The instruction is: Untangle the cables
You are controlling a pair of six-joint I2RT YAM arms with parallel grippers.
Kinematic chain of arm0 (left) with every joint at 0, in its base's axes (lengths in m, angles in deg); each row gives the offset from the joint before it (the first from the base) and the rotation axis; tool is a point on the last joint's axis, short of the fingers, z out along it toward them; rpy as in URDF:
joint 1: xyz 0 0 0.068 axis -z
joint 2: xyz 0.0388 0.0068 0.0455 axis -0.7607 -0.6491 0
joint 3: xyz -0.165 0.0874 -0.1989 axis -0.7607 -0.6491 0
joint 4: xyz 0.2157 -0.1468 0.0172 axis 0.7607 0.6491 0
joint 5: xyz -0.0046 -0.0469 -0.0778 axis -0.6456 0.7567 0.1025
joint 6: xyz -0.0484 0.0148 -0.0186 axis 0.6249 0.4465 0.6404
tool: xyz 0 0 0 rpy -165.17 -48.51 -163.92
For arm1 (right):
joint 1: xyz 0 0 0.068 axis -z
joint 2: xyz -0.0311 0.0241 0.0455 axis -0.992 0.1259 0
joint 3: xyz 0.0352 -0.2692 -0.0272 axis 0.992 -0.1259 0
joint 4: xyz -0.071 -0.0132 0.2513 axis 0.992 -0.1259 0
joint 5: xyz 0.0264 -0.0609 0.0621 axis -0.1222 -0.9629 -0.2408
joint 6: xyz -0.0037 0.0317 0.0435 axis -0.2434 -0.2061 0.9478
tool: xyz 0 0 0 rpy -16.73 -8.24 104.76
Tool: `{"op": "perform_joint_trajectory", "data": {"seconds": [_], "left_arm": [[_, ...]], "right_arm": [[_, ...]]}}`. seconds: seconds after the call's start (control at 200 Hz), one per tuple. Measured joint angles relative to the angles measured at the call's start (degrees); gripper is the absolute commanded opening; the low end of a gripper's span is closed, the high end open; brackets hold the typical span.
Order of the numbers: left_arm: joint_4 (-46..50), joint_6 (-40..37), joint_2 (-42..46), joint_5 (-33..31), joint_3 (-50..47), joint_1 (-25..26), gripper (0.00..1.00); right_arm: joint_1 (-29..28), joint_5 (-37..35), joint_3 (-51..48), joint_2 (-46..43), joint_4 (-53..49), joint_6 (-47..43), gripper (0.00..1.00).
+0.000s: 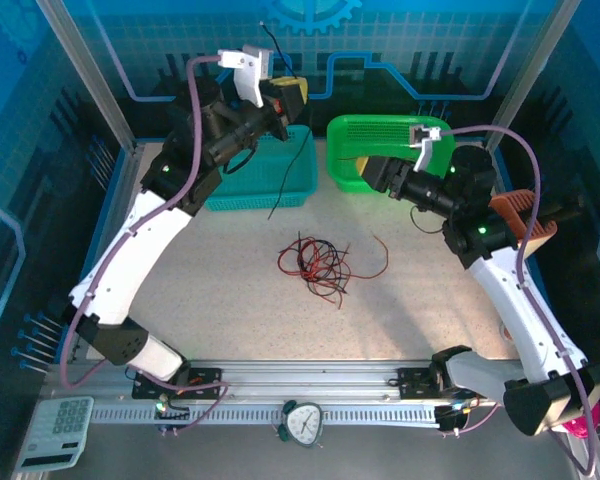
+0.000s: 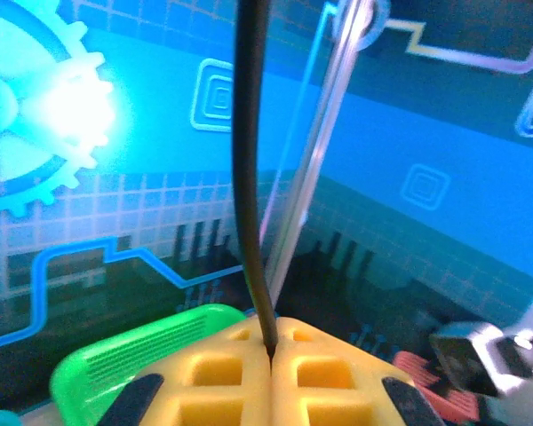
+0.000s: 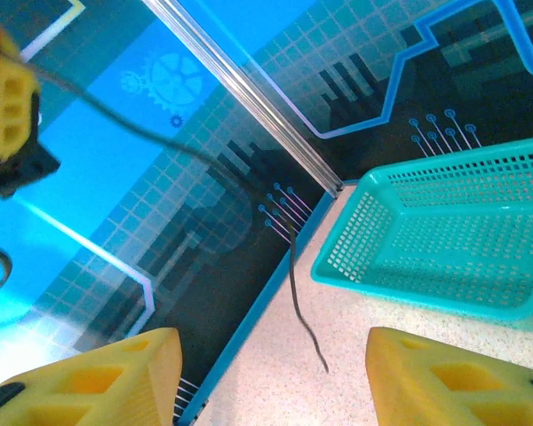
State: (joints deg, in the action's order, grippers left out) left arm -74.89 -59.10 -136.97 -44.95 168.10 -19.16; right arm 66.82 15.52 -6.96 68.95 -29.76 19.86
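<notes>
Above the teal basket (image 1: 260,190), one black cable (image 1: 285,190) is hanging almost upright. It is being pinched partway down in the tightly closed left gripper (image 1: 285,95), and its free tail is dangling toward the table just in front of the basket. The other cables (image 1: 315,260) are lying tangled mid-table, except one in the green basket. The right gripper (image 1: 368,170) is hovering to the hanging cable's right, jaws apart and holding nothing, and is the free one to reach that tail.

A teal basket (image 1: 261,192) and green basket (image 1: 378,124) stand side by side on the desk (image 1: 230,300), calculator (image 1: 58,432) and clock (image 1: 302,424) at the near edge
</notes>
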Motion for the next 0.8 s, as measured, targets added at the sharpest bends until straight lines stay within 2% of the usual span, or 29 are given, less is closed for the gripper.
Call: {"op": "perform_joint_trajectory", "data": {"seconds": [0.505,0.8], "left_arm": [[-6.4,-7.8,-8.5,-8.9,4.2,-8.1,0.0],[-11.9,-9.6,-20.8,-11.7,8.8,-11.0,0.0]], "right_arm": [[0.0,-3.2,-12.8,-6.3,-6.3,-4.7,0.61],[0.0,-4.0,-16.0,-7.5,-7.6,-7.3,0.63]]}}
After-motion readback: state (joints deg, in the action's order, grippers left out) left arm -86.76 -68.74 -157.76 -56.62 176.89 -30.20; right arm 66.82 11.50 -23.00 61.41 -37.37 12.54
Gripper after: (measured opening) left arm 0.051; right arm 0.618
